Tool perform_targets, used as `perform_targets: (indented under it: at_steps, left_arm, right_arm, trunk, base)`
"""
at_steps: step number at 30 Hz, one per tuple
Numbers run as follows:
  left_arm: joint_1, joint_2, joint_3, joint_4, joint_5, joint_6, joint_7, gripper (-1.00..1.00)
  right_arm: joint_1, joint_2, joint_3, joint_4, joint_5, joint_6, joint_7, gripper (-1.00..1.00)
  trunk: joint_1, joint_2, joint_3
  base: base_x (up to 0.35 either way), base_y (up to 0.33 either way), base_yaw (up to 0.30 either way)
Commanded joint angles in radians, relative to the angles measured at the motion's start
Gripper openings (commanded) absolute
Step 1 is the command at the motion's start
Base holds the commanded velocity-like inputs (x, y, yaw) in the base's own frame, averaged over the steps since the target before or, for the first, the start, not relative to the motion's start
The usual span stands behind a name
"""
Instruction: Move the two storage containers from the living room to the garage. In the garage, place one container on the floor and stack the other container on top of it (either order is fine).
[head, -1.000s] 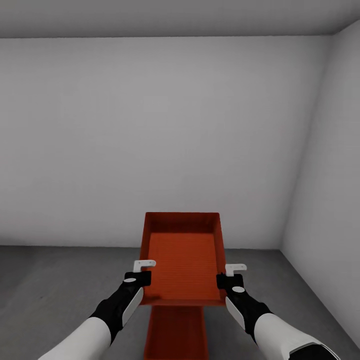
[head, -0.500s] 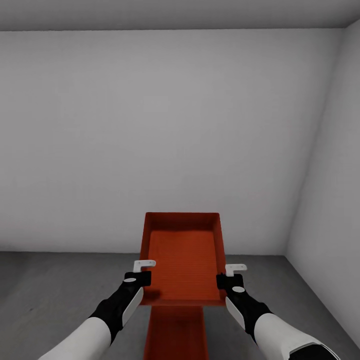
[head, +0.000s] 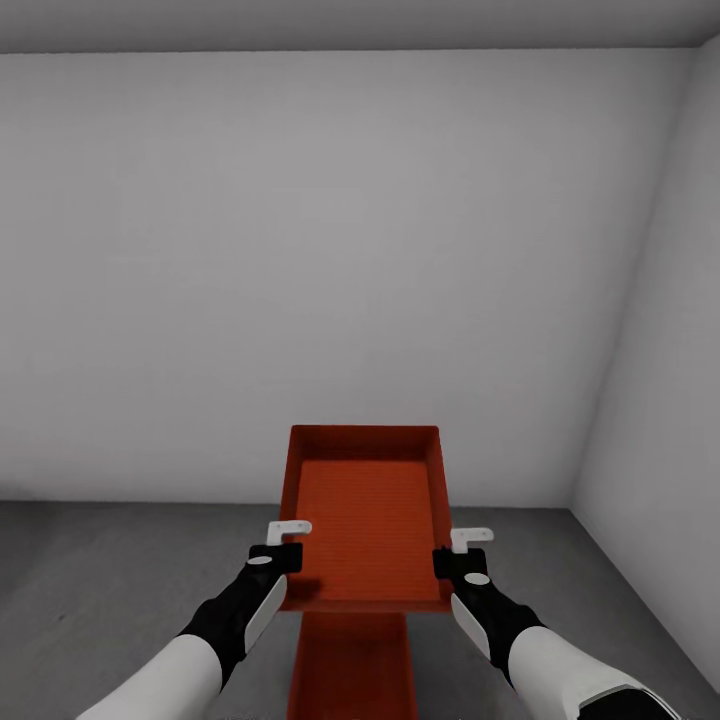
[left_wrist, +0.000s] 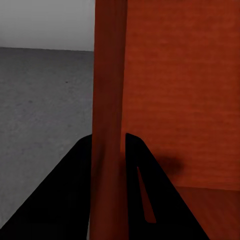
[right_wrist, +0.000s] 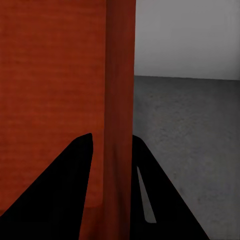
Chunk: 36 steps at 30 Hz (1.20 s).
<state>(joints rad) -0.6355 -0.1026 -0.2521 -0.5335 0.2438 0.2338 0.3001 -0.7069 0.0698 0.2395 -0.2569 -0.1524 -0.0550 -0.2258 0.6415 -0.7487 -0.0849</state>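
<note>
I hold one orange-red storage container (head: 365, 515) level in front of me, above the garage's dark grey floor (head: 110, 580). My left gripper (head: 285, 557) is shut on its left wall, and my right gripper (head: 447, 560) is shut on its right wall. The left wrist view has the left gripper (left_wrist: 107, 155) with the container wall (left_wrist: 107, 90) pinched between the black fingers. The right gripper (right_wrist: 112, 150) pinches the opposite wall (right_wrist: 120, 75) the same way. The second storage container (head: 350, 665) lies lower, directly under the held one; I cannot tell what it rests on.
A plain pale grey wall (head: 330, 250) stands straight ahead. A second wall (head: 660, 350) meets it in a corner at the right. Bare concrete floor stretches to the left and right of the containers.
The whole picture has shifted a little: the ceiling line sits higher and the right corner farther right, so the camera moved. Container and grippers keep the same hold.
</note>
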Motion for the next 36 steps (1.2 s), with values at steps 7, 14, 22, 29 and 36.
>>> perform_targets:
  at_steps: [7,14,22,29,36]
  left_arm:
    - [-0.001,0.000,0.011,-0.023,0.039,-0.067,0.026,-1.00]
    - [-0.002,0.000,0.011,-0.023,0.039,-0.067,0.026,-1.00]
    - [-0.002,0.000,0.011,-0.022,0.039,-0.067,0.027,-1.00]
    - [-0.001,0.000,0.011,-0.023,0.038,-0.067,0.027,-1.00]
    - [-0.002,0.000,0.011,-0.023,0.038,-0.067,0.027,-1.00]
  right_arm:
    - [0.000,0.013,-0.016,0.002,-0.015,-0.007,-0.001,-1.00]
    - [0.000,0.013,-0.015,0.002,-0.013,-0.009,-0.001,-1.00]
    - [0.000,0.014,-0.016,0.003,-0.014,-0.009,-0.002,-1.00]
    - [0.000,0.013,-0.016,0.004,-0.015,-0.008,-0.004,-1.00]
    - [0.000,0.014,-0.016,0.004,-0.014,-0.008,-0.003,-1.00]
  trunk:
    - [0.000,-0.002,-0.013]
    - [0.000,-0.002,-0.024]
    - [0.000,-0.002,-0.037]
    - [0.000,-0.002,-0.048]
    - [0.000,-0.002,-0.060]
  base:
    - [0.000,0.000,0.000]
    - [0.000,0.000,0.000]
    - [0.000,0.000,0.000]
    - [0.000,0.000,0.000]
    - [0.000,0.000,0.000]
